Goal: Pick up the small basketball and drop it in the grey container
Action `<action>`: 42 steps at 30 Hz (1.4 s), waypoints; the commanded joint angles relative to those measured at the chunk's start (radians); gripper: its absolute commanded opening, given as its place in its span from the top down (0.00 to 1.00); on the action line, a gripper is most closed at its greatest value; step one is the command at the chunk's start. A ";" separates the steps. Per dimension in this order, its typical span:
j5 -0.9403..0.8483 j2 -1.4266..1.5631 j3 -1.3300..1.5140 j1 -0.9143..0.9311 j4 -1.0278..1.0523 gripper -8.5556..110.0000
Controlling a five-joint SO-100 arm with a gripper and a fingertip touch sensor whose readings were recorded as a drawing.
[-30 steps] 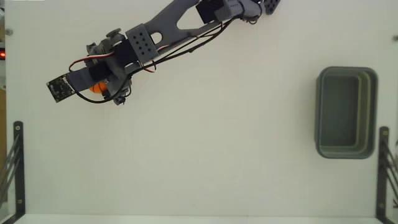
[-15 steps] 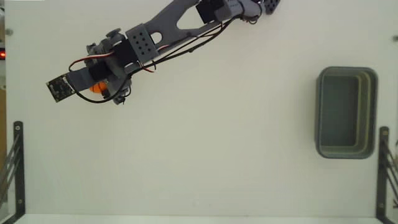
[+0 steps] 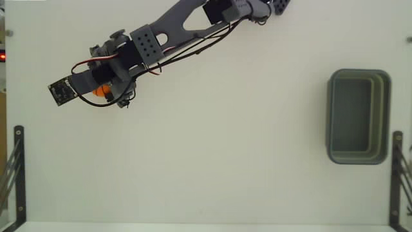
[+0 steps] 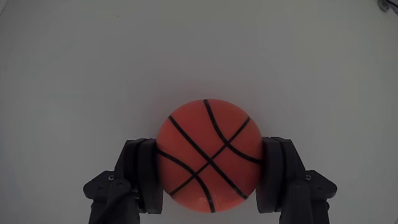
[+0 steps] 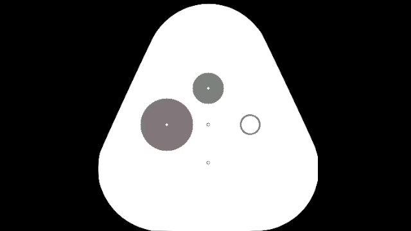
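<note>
Judging from both views, we have our gripper (image 4: 210, 169) closed on the small basketball (image 4: 209, 155) at the fixed view's upper left, so the grasp looks made, while carrying it across to the empty grey container (image 3: 358, 116), well apart at the right, remains.

table (image 3: 212, 148): plain white, matte, fills the fixed view; also the pale ground in the wrist view
grey container (image 3: 358, 116): stands on the table at about 3 o'clock in the fixed view, upright, long side running up-down, inside shows only its own floor
small basketball (image 4: 209, 155): orange with black seams, at about 10 o'clock in the fixed view; whether it touches the table cannot be told
black metal brackets (image 3: 14, 171): at the table's left and right edges, about 8 and 4 o'clock
</note>
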 commanded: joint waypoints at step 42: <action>0.005 -0.041 -0.382 -0.003 0.267 0.24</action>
